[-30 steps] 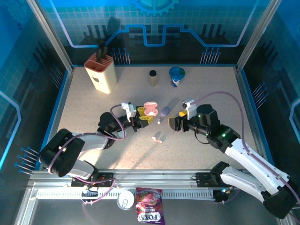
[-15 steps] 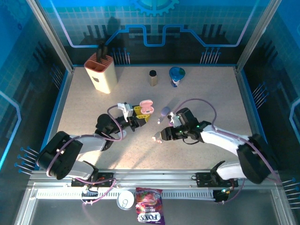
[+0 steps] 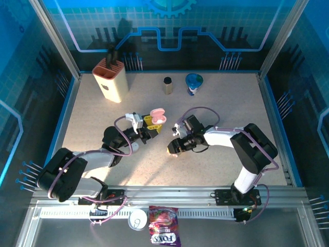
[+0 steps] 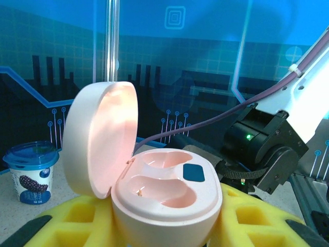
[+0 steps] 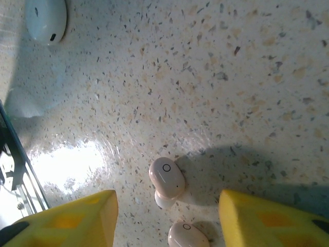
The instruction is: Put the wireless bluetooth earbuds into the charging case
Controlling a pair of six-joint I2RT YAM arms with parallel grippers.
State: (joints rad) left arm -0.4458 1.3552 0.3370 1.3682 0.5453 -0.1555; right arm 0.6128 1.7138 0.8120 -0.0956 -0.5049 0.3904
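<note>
View straight down onto a speckled tabletop point(image 5: 247, 77). The right gripper point(image 5: 167, 213) has its two yellow fingers point(image 5: 77, 218) spread wide. A pale pink earbud point(image 5: 166, 179) lies between them, touching neither, with a second earbud point(image 5: 187, 235) just nearer. Farther off to the left rests a pale pebble-shaped computer mouse.

The candy bag point(image 3: 163, 231) read "FOX'S" in white letters. A nested-square sign point(image 4: 175, 17) stood on the blue right wall point(image 4: 216, 46). A pink earbud point(image 5: 166, 177) bore a small ring mark.

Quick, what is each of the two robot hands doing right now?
Left gripper: shut on the open pink charging case.
Right gripper: open, fingers straddling a pink earbud.
</note>
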